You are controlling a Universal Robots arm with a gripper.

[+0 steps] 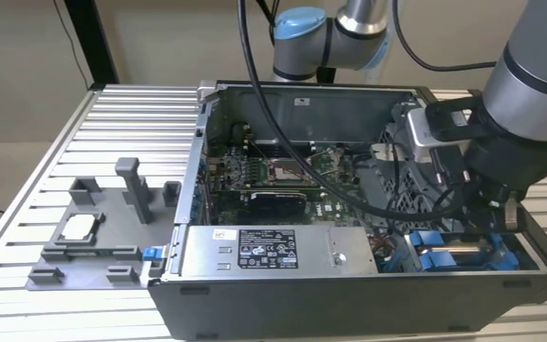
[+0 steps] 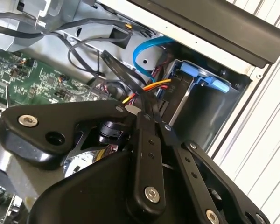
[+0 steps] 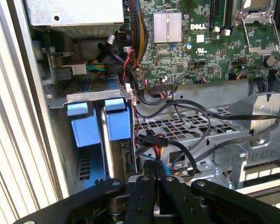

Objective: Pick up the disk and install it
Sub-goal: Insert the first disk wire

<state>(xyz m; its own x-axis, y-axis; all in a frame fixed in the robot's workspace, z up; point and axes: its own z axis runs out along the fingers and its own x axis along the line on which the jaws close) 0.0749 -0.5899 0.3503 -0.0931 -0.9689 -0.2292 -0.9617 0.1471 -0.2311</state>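
The disk [image 1: 456, 251] stands on edge in the drive bay at the case corner on the exterior view's right, its silver body framed by a blue bracket [image 3: 117, 125]. In the first wrist view the disk [image 3: 116, 156] sits in its slot beside a second blue-fronted slot. The blue bracket [image 2: 198, 74] also shows in the second wrist view. My gripper [image 1: 501, 214] hangs just above the bay, inside the open computer case. In both wrist views its black fingers [image 3: 155, 182] are pressed together with nothing between them. My gripper [image 2: 149, 116] is apart from the disk.
A grey power supply box [image 1: 264, 249] with a white label fills the case's front. The green motherboard [image 1: 283, 171] and loose black cables [image 3: 177, 116] lie beside the bay. On the slatted table, a grey tray [image 1: 93, 246] holds a small square chip [image 1: 79, 226].
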